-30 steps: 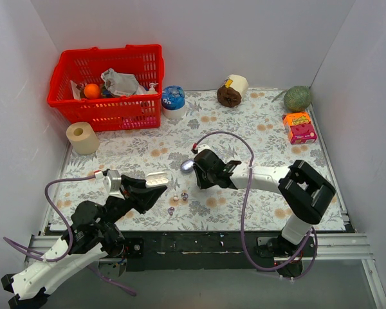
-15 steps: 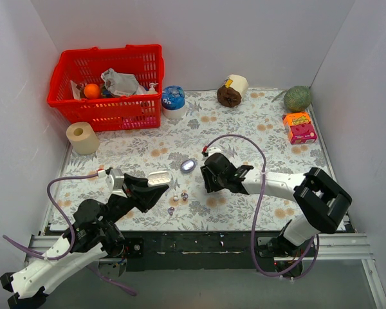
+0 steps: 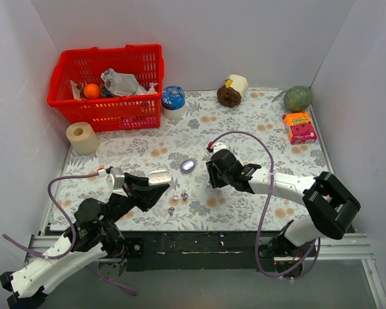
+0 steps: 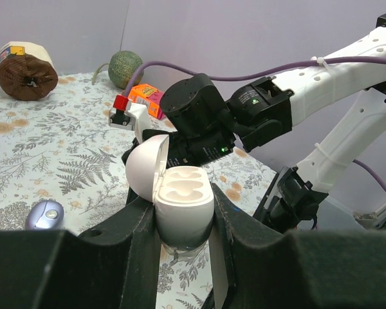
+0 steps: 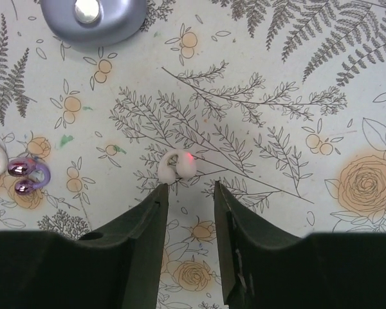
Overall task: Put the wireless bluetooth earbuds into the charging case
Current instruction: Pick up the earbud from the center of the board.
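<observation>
White case (image 4: 180,199), lid open, is clamped in our L pincer (image 4: 183,222). Our R pincer (image 5: 190,193) hangs spread w/ nothing in it, right by one tiny white bud (image 5: 178,164) lying on the counter (image 5: 296,96).

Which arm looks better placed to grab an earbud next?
Right. The right jaws are open, with an earbud just ahead of them; the left jaws are shut on the open case, so that arm is busy.
</observation>
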Motion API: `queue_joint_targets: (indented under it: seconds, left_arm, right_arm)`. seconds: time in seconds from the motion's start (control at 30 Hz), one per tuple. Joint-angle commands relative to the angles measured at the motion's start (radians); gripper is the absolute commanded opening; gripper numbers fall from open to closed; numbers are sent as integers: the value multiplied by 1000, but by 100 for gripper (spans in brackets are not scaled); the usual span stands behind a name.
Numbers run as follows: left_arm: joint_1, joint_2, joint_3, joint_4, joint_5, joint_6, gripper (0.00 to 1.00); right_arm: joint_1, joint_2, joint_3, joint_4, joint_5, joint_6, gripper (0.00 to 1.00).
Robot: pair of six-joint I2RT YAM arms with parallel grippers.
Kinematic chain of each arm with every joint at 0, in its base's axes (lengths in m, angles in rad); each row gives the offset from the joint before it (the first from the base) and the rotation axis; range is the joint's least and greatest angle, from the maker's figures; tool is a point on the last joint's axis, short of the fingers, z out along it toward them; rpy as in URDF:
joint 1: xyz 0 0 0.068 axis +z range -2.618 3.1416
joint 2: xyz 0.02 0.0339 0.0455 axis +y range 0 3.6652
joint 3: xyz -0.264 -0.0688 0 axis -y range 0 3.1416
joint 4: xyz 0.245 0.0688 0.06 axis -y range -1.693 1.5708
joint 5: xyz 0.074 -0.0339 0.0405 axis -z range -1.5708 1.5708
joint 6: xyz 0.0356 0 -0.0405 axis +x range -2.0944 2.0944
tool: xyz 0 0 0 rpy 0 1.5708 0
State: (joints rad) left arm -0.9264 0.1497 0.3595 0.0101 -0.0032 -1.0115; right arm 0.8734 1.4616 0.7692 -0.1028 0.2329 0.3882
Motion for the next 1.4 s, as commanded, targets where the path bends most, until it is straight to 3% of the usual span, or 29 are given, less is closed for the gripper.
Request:
queue_joint_targets:
  seconds: [0.0,0.33,0.73,1.37]
  left_arm:
    - [1,16,7,25,2,-2,0]
    - [1,19,-2,24,2,-9,0]
    - [1,45,-13,53,48,-18,0]
    - [1,51,-36,67,51,-22,0]
  right_arm:
    - [-40,20,53,-8,6,-37,37]
    - [-79,23,-11,25,-64,-12,1]
    - [-48,49,-50,80,-165,3,1]
    - [-68,190,67,32,-54,-149,1]
